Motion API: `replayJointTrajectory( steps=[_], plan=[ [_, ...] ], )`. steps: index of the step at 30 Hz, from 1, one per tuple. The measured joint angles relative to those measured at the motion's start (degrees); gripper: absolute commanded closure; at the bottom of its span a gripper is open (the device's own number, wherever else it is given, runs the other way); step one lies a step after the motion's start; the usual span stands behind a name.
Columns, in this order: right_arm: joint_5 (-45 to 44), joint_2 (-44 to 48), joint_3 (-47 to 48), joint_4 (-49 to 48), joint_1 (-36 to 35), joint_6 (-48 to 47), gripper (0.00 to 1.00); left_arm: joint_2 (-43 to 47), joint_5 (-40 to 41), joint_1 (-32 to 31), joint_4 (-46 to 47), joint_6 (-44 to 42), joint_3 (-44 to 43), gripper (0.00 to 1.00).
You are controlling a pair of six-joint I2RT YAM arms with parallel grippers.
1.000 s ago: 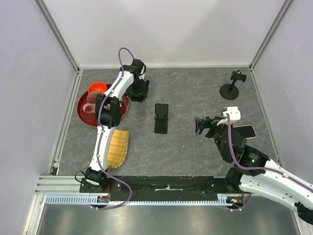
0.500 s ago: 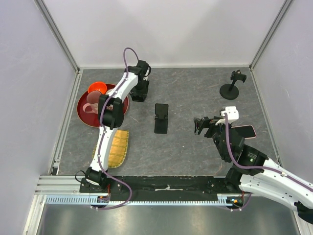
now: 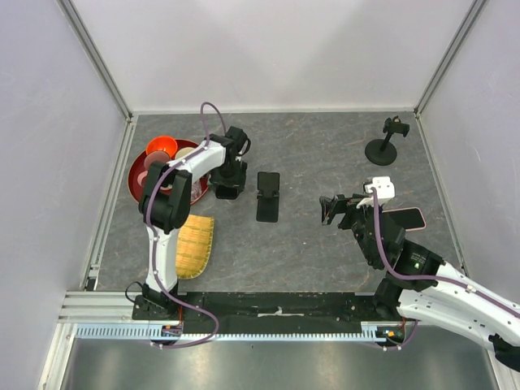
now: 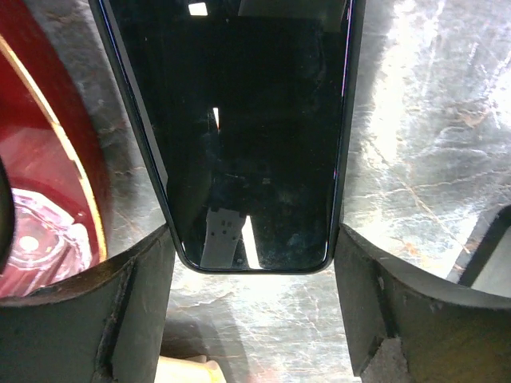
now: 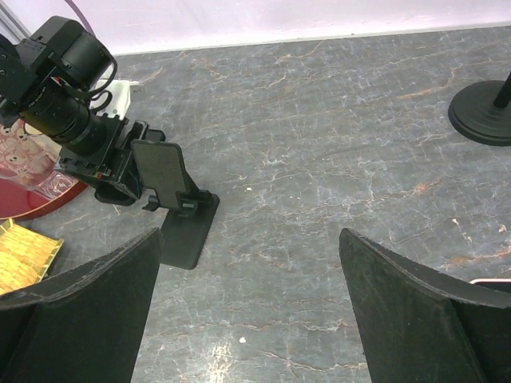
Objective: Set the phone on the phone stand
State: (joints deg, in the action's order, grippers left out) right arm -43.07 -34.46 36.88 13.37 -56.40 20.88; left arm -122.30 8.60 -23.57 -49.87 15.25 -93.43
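Observation:
A black glossy phone (image 4: pixel 247 136) fills the left wrist view, its rounded near end sitting between my left gripper's fingers. The left gripper (image 4: pixel 254 247) is open around the phone, a finger beside each of its long edges. From above, this gripper (image 3: pixel 228 188) points down at the table just left of the phone stand (image 3: pixel 267 195). The stand is black, with a flat base and a tilted back plate, and it also shows in the right wrist view (image 5: pixel 172 191). My right gripper (image 5: pixel 249 235) hangs open over bare table, right of the stand (image 3: pixel 331 207).
A red tray (image 3: pixel 132 179) with an orange cup (image 3: pixel 161 146) lies left of the left gripper. A yellow ribbed mat (image 3: pixel 195 245) lies nearer. A black round-based holder (image 3: pixel 383 146) stands at the back right. A dark pink-rimmed slab (image 3: pixel 409 218) lies by the right arm.
The left gripper has come toward the near side with the phone, from beside the tray's far edge to a spot next to the stand. The right arm has barely moved.

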Motion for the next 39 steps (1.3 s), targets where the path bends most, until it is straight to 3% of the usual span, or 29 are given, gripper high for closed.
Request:
replayJointTrajectory(
  steps=[4,14,22,28,31,34,35,37,38,39],
  plan=[
    [-0.02,0.72,-0.04,0.02,0.00,-0.02,0.02,-0.20,-0.28,-0.57,-1.11,0.33,-0.61,0.14],
    [-0.57,4.11,-0.15,0.31,0.00,-0.13,0.02,-9.53,-0.22,0.37,-10.14,0.28,-16.17,0.11],
    [-0.68,2.84,-0.15,0.72,0.00,-0.13,0.02,-11.43,-0.72,1.11,-9.86,0.28,-19.87,0.09],
    [-0.63,1.57,-0.15,0.92,0.00,-0.13,0.02,-13.33,-0.74,1.11,-10.32,0.26,-22.58,0.13],
    [-0.61,1.55,-0.15,0.92,0.00,-0.13,0.02,-13.46,-0.70,1.09,-10.34,0.26,-22.69,0.21],
    [-0.61,1.49,-0.15,0.92,0.00,-0.13,0.02,-13.46,-0.87,1.09,-10.19,0.26,-22.64,0.39],
    [-0.59,1.40,-0.15,0.92,0.00,-0.13,0.02,-13.46,-1.11,1.09,-10.12,0.28,-22.60,0.53],
    [-0.59,1.22,-0.15,0.92,0.00,-0.15,0.02,-13.46,-1.38,1.11,-10.08,0.13,-22.56,0.65],
    [-0.57,1.05,-0.15,0.92,0.00,-0.15,0.02,-13.46,-1.68,1.27,-10.03,0.09,-22.53,0.88],
    [-0.52,0.90,-0.15,0.92,0.00,-0.15,0.02,-13.42,-1.84,1.42,-10.01,0.07,-22.53,0.97]
  ],
)
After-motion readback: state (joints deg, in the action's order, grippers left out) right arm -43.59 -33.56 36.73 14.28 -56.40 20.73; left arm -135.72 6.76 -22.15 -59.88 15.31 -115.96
